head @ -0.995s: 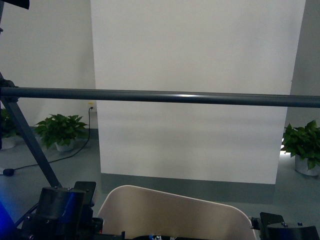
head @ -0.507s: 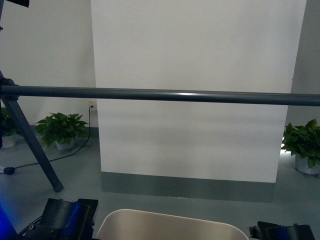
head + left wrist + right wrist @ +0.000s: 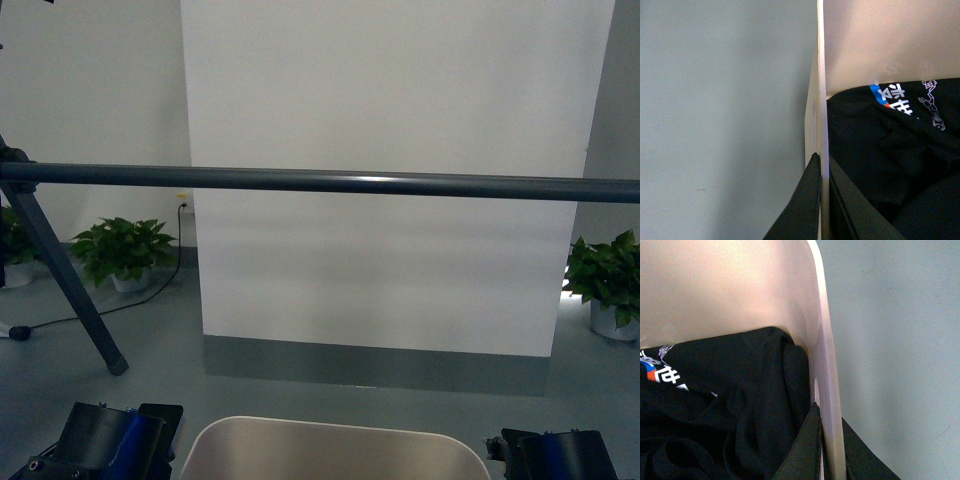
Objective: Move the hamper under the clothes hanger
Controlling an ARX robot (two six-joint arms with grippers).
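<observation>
While hamper [image 3: 335, 446] shows only a cropped rim, clothes hanger [image 3: 320, 181] bar higher in view, left claw [image 3: 822, 167] pinches one wall, right claw [image 3: 829, 416] the other.

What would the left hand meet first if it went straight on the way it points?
The hamper wall, which the left hand straddles; it would slide along that. The inner finger would probably reach the black clothes next, though depth is unclear.

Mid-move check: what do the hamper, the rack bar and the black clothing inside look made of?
The hamper looks like beige plastic, smooth and matte: thin moulded wall, rounded rim. The rack bar is probably painted metal tube, dark grey, with a highlight along it. The clothing is soft black fabric: folds, printed lettering.
</observation>
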